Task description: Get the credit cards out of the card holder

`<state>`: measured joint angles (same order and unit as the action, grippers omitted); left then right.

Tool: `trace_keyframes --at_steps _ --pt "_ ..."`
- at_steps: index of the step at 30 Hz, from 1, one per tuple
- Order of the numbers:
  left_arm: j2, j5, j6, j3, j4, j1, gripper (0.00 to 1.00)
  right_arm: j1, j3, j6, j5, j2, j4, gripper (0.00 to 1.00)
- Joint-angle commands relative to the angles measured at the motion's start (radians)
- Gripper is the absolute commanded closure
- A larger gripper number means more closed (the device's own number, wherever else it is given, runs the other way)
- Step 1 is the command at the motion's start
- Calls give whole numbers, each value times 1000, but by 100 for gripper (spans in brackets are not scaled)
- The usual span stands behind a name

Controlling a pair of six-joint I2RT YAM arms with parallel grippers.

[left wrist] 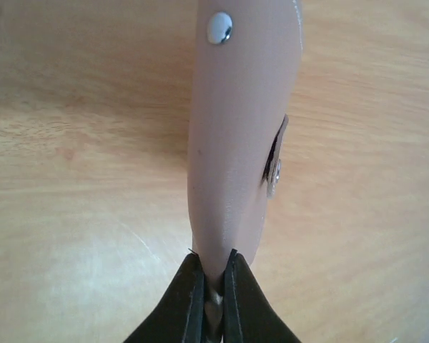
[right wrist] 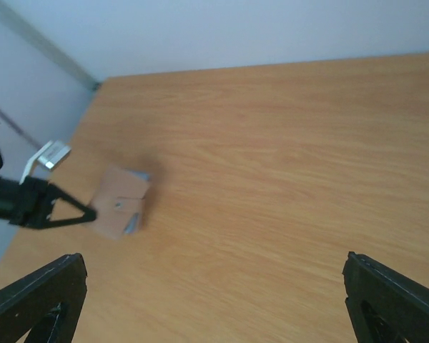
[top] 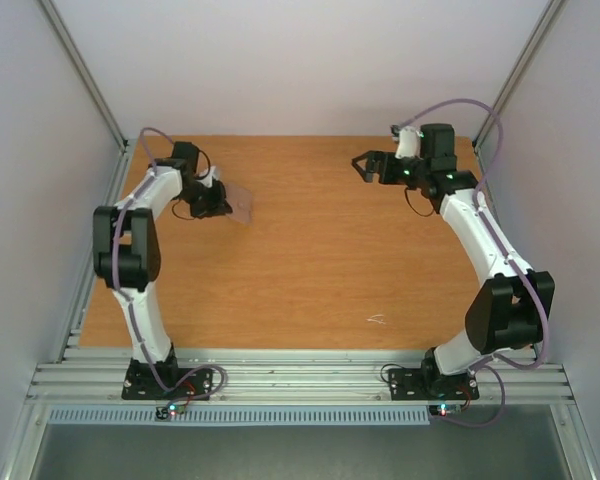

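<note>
Wood table (top: 310,260). Left gripper (left wrist: 213,266) clamped tight on 1 edge of holder (left wrist: 236,143), far left of table; right gripper (top: 372,165) gaping, well apart, holding nothing. Holder looks folded; card edges peek out. Step: securing holder. Next, likely: bring right across to unsnap it.

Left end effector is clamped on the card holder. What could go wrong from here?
1. The left end effector pinches only one edge of the card holder, so it may pivot or slip when tugged.
2. The holder looks folded shut, only card edges showing; its snap may resist opening.
3. The right end effector, open, is far across the table; its approach could knock the holder.
</note>
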<state>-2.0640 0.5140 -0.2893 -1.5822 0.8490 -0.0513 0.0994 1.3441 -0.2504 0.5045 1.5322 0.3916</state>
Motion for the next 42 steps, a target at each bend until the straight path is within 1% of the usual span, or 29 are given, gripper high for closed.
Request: trace_keyframes --at_steps 1,5,8,10,11,13,15,18,21,24,29,34,36,37,39,40,41,42 --pt "318 -15 152 50 -79 -21 100 117 148 -40 173 21 103 1" --pt "602 10 213 224 -301 -47 100 228 198 -19 318 -7 27 2" --pt "785 65 175 359 -491 -82 100 273 209 94 415 -14 -108 1" --pt "896 76 137 453 -627 -114 100 293 215 173 450 -14 -188 2" --pt "951 81 115 495 -691 -132 100 308 223 189 456 -16 -206 2" --pt "1043 87 79 567 -797 -164 100 350 242 171 464 -28 -219 1" --pt "1117 88 44 608 -865 -196 100 393 264 134 485 -38 -214 2" --pt "1175 99 -6 632 -892 -228 100 424 288 134 530 -47 -226 1" --pt "1214 122 -40 666 -914 -248 100 448 298 126 500 -44 -204 5" --pt "1237 142 -64 700 -942 -272 100 461 325 136 498 -17 -170 15" --pt "1243 164 -75 715 -946 -287 100 501 380 94 518 9 -110 40" --pt "1247 174 -78 719 -956 -291 100 511 390 69 503 12 -69 82" --pt "1253 179 -79 721 -954 -291 100 511 393 43 493 5 -34 95" --pt "1258 187 -79 724 -954 -291 100 511 394 29 490 -2 -13 98" --pt "1267 239 -79 735 -974 -291 99 510 398 -9 502 -15 21 99" --pt "1273 275 -80 747 -1002 -291 86 510 404 -37 514 -19 50 99" --pt "1281 300 -83 760 -1033 -291 61 511 419 -73 529 -18 93 99" --pt "1285 310 -83 767 -1055 -290 47 511 444 -107 540 -9 155 99"
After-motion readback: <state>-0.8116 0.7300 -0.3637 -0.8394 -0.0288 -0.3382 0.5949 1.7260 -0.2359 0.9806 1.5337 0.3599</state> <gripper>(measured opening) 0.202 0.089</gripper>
